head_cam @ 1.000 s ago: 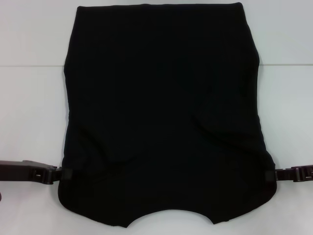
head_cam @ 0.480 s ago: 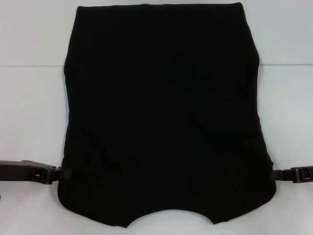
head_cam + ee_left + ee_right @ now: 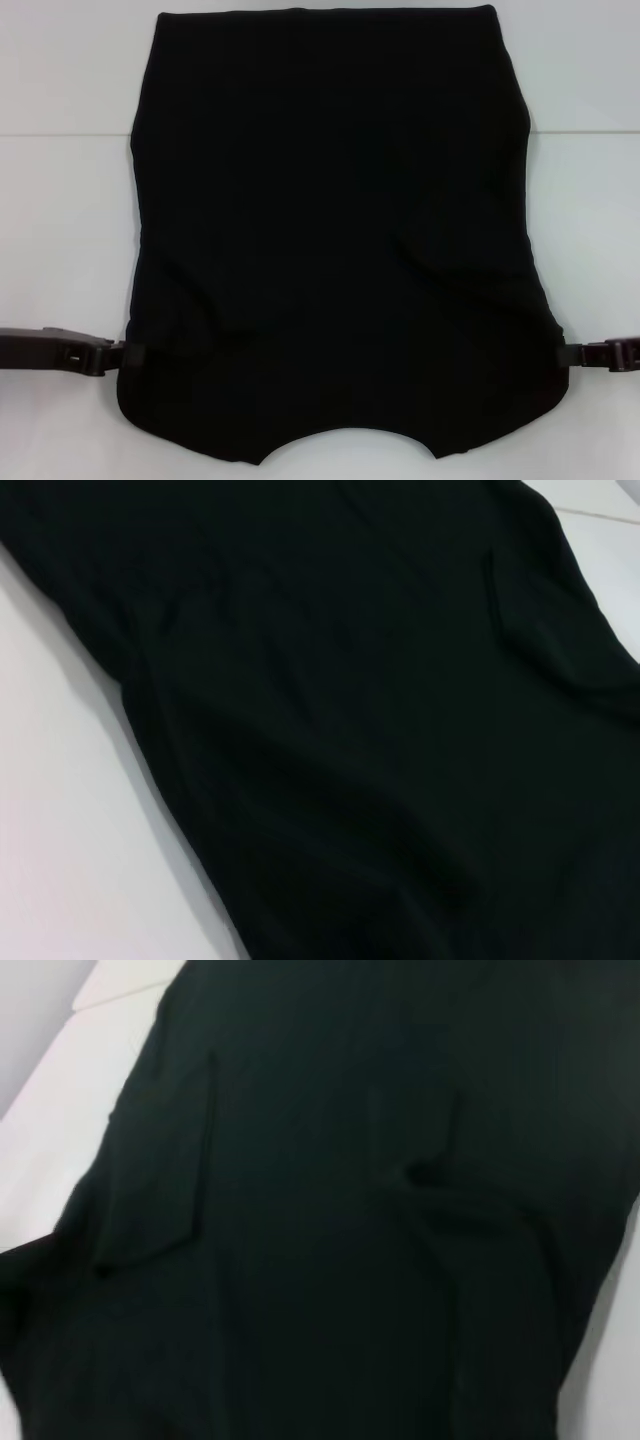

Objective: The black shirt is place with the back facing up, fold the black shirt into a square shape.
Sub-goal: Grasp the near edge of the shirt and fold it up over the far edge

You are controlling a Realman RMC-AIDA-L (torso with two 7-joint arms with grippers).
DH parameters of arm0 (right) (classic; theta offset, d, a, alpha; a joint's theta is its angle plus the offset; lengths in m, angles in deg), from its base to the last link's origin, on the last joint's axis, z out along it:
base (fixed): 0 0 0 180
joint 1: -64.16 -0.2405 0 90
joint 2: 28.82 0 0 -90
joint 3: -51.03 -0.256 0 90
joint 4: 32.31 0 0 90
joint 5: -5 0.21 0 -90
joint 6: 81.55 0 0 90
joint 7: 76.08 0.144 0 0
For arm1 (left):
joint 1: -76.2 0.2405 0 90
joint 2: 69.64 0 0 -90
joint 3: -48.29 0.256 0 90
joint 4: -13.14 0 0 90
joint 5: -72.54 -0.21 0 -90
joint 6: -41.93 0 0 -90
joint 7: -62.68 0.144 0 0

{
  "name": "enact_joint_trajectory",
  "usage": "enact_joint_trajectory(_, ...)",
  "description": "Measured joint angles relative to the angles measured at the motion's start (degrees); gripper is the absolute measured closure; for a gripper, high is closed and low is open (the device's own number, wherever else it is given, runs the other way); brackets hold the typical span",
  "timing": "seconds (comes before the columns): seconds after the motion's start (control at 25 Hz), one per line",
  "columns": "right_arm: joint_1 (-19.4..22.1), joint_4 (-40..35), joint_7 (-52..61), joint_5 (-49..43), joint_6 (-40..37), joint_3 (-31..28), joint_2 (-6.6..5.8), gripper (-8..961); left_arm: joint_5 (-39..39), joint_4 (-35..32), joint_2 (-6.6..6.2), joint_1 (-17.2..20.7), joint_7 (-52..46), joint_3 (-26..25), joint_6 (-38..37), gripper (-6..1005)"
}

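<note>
The black shirt (image 3: pixel 330 230) lies flat on the white table (image 3: pixel 60 230), its sides folded in, its neck cut-out at the near edge. No lettering shows. My left gripper (image 3: pixel 128 353) is at the shirt's near left edge, its tip over the fabric's border. My right gripper (image 3: pixel 572 354) is at the near right edge, gripping the fabric. The shirt fills the left wrist view (image 3: pixel 350 730) and the right wrist view (image 3: pixel 350 1210), where a folded-in flap (image 3: pixel 160 1180) shows.
A seam line (image 3: pixel 60 134) crosses the table behind the grippers. Bare white table shows on both sides of the shirt, also in the left wrist view (image 3: pixel 60 830) and the right wrist view (image 3: pixel 60 1120).
My right gripper has closed on the shirt's edge. A crease in the shirt's right middle has flattened a little. The left gripper has hardly moved.
</note>
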Motion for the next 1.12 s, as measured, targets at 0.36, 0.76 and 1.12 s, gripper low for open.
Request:
enact_joint_trajectory(0.36,3.44,-1.44,-2.98,-0.14,-6.32,-2.13,-0.59,954,0.00,-2.70,-0.65,0.27,-1.94,-2.98,-8.88,970)
enact_joint_trajectory(0.76,9.51,-4.11,-7.38,-0.36,-12.57,-4.13,-0.85,954,-0.51,-3.75,-0.55,2.77,-1.70,-4.07,-19.60,970)
enact_joint_trajectory(1.12,12.13,-5.19,-10.86,-0.46,-16.61,-7.78,-1.45,953,0.79,-3.56,0.52,5.28,-0.99,-4.19,-24.67,970)
